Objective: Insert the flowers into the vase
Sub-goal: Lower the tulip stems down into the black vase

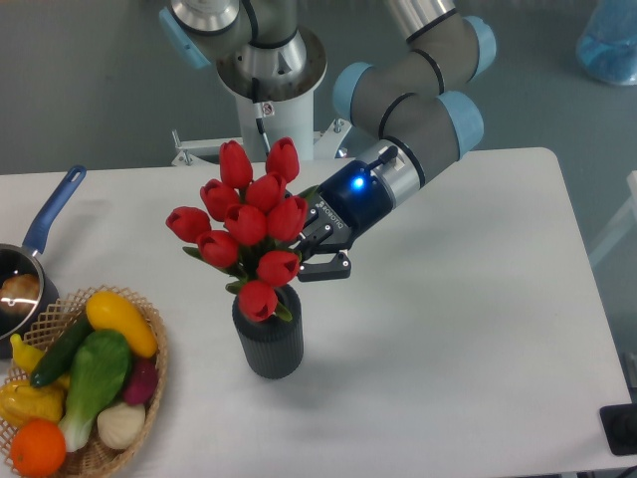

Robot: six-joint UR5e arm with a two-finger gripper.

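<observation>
Flowers (244,224): a bunch of red closed tulip heads with green leaves, standing over the vase mouth and leaning a little to the left; the lowest head hangs at the rim, and the stems are hidden behind the heads.
Vase (268,342): dark ribbed cylinder, upright on the white surface (448,329), left of centre, directly under the bunch.
Pincer (314,249): comes in from the right at a downward slant, its tips buried behind the right side of the bunch; it appears clenched on the flowers, with one dark finger (326,271) showing just below the heads and above the vase's right shoulder.
Arm (408,115): grey with pale blue joint caps, a blue light glowing on the wrist, reaching from the base at the top of the view.
Basket (149,383): wicker, at the lower left corner, holding coloured fruit and vegetables; near the vase but apart from it.
Saucepan (40,244): metal with a blue handle, at the left edge, touching the basket's far rim as seen here.
</observation>
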